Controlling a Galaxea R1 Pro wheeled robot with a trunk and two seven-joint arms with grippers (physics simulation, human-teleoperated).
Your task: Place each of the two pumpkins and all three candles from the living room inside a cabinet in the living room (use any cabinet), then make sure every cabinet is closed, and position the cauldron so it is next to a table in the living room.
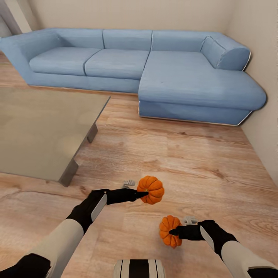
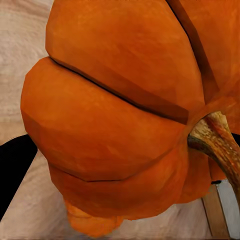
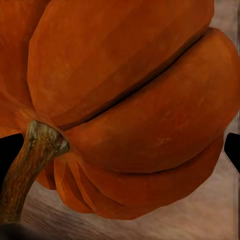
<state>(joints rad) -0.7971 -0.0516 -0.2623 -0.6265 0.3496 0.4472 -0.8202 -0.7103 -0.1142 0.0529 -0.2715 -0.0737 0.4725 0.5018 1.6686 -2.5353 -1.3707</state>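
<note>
Two bright-orange ribbed pumpkins are held above the wood-plank floor in front of me. My left gripper (image 1: pixel 143 194) is shut on one pumpkin (image 1: pixel 153 189), whose ribs and brown stem loom close in the left wrist view (image 2: pixel 115 125). Lower and to the right, my right gripper (image 1: pixel 172 232) is shut on the other pumpkin (image 1: pixel 168 230), seen close with its stem in the right wrist view (image 3: pixel 130 100). The low glass-topped table (image 1: pixel 42 131) stands at the left. The candles, the cabinet and the cauldron are out of view.
A blue corner sofa (image 1: pixel 154 73) runs along the far wall and down the right side. Open wood floor (image 1: pixel 173 154) lies between the table, the sofa and me. A pale wall (image 1: pixel 266 127) bounds the right.
</note>
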